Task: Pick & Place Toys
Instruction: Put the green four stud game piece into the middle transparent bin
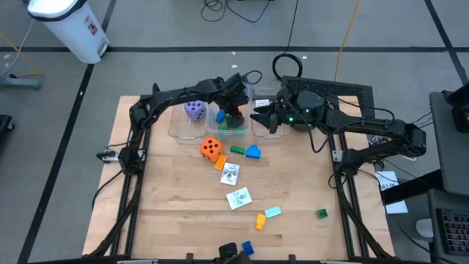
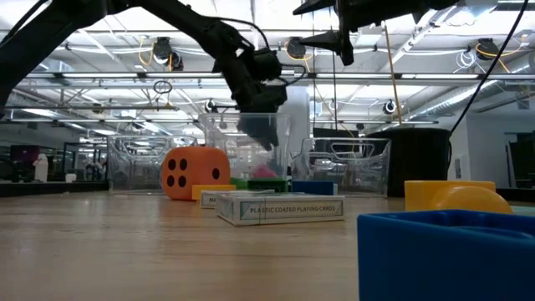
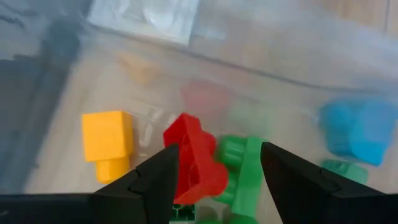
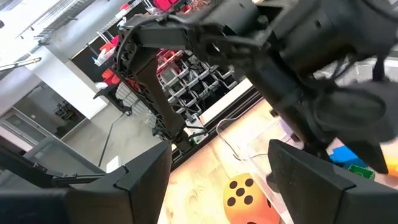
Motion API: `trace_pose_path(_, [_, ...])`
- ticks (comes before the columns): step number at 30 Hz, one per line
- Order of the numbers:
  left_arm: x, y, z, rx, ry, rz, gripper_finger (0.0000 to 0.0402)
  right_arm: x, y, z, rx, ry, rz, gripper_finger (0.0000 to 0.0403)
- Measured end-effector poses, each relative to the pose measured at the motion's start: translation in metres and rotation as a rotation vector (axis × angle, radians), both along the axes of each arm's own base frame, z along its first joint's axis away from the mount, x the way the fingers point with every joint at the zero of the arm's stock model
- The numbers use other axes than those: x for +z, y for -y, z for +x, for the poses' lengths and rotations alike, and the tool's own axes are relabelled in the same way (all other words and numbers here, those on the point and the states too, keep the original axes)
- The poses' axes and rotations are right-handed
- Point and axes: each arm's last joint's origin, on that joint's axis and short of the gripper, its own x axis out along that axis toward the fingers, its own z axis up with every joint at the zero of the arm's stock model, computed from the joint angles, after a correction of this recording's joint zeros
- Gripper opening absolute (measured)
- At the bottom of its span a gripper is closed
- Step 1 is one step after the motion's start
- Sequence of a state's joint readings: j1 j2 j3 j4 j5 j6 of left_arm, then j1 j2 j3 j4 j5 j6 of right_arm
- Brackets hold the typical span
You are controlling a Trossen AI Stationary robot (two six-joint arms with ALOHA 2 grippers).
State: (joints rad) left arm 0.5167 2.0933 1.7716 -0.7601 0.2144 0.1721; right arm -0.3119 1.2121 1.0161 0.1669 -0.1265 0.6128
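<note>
My left gripper (image 1: 233, 116) hangs open, pointing down into the middle clear tub (image 1: 214, 126). Below and between its fingertips (image 3: 219, 168) a red block (image 3: 196, 162) lies tilted on green blocks (image 3: 242, 168); a yellow block (image 3: 109, 143) rests on the tub floor beside them. A purple die (image 1: 194, 110) sits in the left tub. On the table lie an orange die (image 1: 211, 149), a green block (image 1: 237, 149), a blue block (image 1: 253, 152) and two white cards (image 1: 229, 174) (image 1: 239, 198). My right gripper (image 1: 262, 117) is held level and open high over the tubs, with nothing between its fingers.
Near the front edge lie a teal block (image 1: 272, 212), a yellow block (image 1: 259, 220), a green block (image 1: 322, 213) and a blue block (image 1: 247, 248). A third clear tub (image 1: 264, 95) stands at the right of the row. A black round pot (image 2: 418, 163) stands beyond it.
</note>
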Motion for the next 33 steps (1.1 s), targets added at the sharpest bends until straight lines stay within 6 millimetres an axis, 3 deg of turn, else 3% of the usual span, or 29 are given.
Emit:
trace_pose_path(5, [0.036,0.001,-0.001,0.004,0.023,0.018,0.0229,0.0,0.0,0.0,0.0,-0.001,0.001,0.0263])
trace_pose_path(13, [0.112,0.007,-0.01,0.003,0.088,0.021,0.0229,0.0,0.0,0.0,0.0,0.0,0.003,0.0263])
trace_pose_path(22, [0.194,0.019,-0.042,-0.044,0.464,-0.123,0.023,-0.003,-0.001,0.0,-0.057,-0.032,-0.031,0.0263])
trace_pose_path(28, [0.246,0.051,-0.061,-0.108,0.68,-0.087,0.023,-0.002,-0.012,0.003,-0.095,-0.038,-0.07,0.0263])
trace_pose_path(33, [0.268,0.095,-0.061,-0.226,0.835,-0.066,0.023,-0.002,-0.027,0.007,-0.051,-0.034,-0.079,0.0263])
